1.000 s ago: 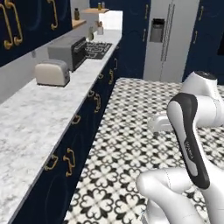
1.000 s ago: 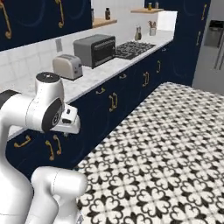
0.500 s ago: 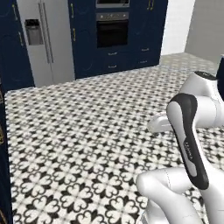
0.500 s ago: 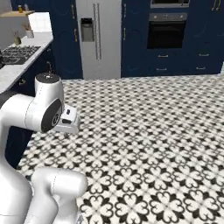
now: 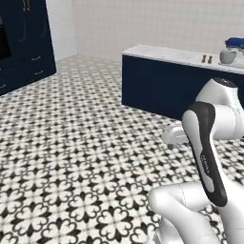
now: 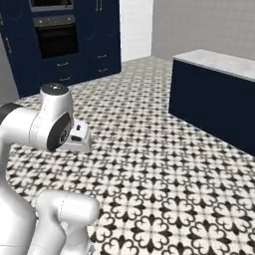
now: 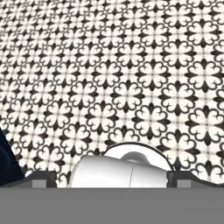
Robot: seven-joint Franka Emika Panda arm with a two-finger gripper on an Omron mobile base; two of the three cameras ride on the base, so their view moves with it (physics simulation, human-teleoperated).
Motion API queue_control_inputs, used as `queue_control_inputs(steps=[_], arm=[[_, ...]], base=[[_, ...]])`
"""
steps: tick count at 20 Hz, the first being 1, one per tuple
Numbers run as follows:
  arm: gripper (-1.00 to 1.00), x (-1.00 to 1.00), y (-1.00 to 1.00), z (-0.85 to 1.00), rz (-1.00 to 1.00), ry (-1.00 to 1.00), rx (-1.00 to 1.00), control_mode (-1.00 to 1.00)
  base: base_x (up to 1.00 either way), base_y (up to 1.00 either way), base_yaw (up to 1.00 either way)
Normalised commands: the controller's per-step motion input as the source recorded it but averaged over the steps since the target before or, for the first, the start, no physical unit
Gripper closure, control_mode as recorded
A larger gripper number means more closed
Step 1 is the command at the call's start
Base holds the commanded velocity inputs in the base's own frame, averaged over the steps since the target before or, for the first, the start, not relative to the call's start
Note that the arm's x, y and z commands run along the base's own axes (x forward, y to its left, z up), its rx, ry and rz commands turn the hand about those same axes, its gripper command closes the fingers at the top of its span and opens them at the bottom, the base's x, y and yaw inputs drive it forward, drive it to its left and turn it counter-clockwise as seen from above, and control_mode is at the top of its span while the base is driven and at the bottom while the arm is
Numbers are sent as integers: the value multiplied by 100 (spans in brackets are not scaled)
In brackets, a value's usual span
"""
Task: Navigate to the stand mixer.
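Where target sits: though far off, dark-blue-headed stand mixer with pale grey metal bowl point(image 5: 232, 50) at about 2 o'clock in the left base view, on the white marble top of the navy island counter point(image 5: 176, 55), near the right edge of the view.
Neighbours: two small brown shakers point(image 5: 207, 59) just beside the mixer, toward 9 o'clock of it.
Step in hand: judged as turning right on the spot toward the island; well short of arrival.
Doing it well: best to swing the base toward 2 o'clock, bring the mixer to view centre, then close in square to the counter face, stopping short of the navy panel.
Mixer heading: too small to tell surely; head apparently lying left-right across the view, bowl below it, long axis roughly along the counter.
Gripper: two-finger gripper point(image 7: 112, 177) tucked low over the floor; whether spread or clenched cannot tell, nothing seen between the tips.
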Motion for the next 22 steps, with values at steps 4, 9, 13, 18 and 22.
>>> queue_control_inputs(steps=[4,9,13,18,22], arm=[[-100,0,0,0,0,0,0,100],[-100,0,0,0,0,0,0,100],[-100,0,0,0,0,0,0,100],[-100,0,0,0,0,0,0,100],[-100,0,0,0,0,0,0,100]], base=[[35,30,-84],[82,15,-64],[100,0,-33],[100,5,-27],[100,10,-27]])
